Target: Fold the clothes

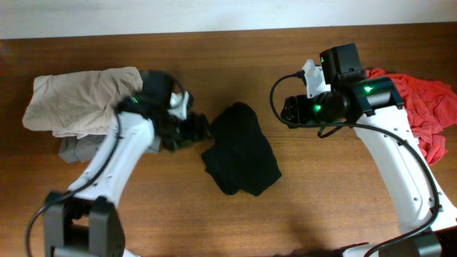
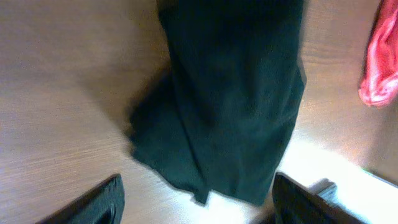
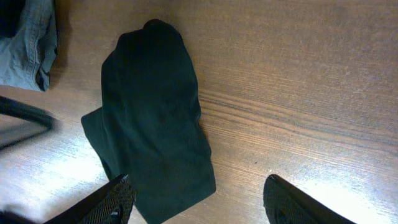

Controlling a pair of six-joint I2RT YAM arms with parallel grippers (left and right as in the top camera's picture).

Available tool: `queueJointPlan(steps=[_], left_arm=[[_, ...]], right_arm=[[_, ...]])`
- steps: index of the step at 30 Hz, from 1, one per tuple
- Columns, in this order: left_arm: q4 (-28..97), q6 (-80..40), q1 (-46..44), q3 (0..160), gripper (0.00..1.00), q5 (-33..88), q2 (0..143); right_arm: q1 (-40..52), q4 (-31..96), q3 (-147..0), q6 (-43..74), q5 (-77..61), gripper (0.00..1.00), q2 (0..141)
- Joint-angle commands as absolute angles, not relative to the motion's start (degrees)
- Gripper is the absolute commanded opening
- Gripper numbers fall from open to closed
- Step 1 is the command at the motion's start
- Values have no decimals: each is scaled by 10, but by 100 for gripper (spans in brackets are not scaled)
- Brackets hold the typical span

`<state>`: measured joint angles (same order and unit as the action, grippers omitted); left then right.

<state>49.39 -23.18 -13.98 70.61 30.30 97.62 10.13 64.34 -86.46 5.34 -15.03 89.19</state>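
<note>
Black shirt [image 1: 241,150] lies centre frame in the overhead view, on the table [image 1: 214,221], gathered into a compact, roughly oblong bundle. Its edges are uneven and the lower end is lumpy; no logo shows.

Judgement: main folds appear done, with squaring up at most left.

Left gripper [image 2: 198,183] sits just left of the bundle, fingers apart, holding nothing. Right gripper [image 3: 198,183] is upper right of it, fingers apart, empty.

Beige garment [image 1: 78,100] at upper left and red-orange garment [image 1: 421,107] at far right lie apart from the shirt.

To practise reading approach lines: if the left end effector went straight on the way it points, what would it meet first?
Probably the shirt, crumpled just ahead of the left end effector; its height above the table is unclear.
</note>
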Motion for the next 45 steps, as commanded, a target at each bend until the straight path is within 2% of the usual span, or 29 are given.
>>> queueJointPlan(steps=[1, 6, 10, 25, 26, 27, 30, 32, 33, 37, 45], left_arm=[[420, -385, -152, 607, 77, 407, 974], [312, -457, -166, 535, 82, 405, 974], [251, -517, -186, 509, 99, 366, 974], [42, -648, -241, 467, 99, 348, 1017], [37, -652, -243, 467, 96, 350, 1025], [30, -653, -245, 467, 82, 363, 1046], [25, -651, -246, 467, 61, 374, 1073], [2, -632, -246, 467, 40, 397, 1087], [-13, -622, -246, 467, 24, 411, 1090], [-112, -540, -246, 470, 2, 440, 1084], [-128, -448, -229, 505, 1, 452, 997]], right_arm=[[97, 648, -873, 46, -145, 71, 884], [97, 661, -873, 33, -145, 69, 884], [97, 663, -873, 32, -145, 66, 884], [97, 665, -873, 32, -145, 64, 884], [97, 665, -873, 34, -145, 63, 884], [97, 665, -873, 34, -147, 62, 884], [97, 667, -873, 34, -147, 61, 884], [97, 667, -873, 34, -147, 60, 884], [97, 668, -873, 34, -147, 59, 884], [97, 669, -873, 34, -147, 58, 884], [97, 671, -873, 34, -147, 58, 884]])
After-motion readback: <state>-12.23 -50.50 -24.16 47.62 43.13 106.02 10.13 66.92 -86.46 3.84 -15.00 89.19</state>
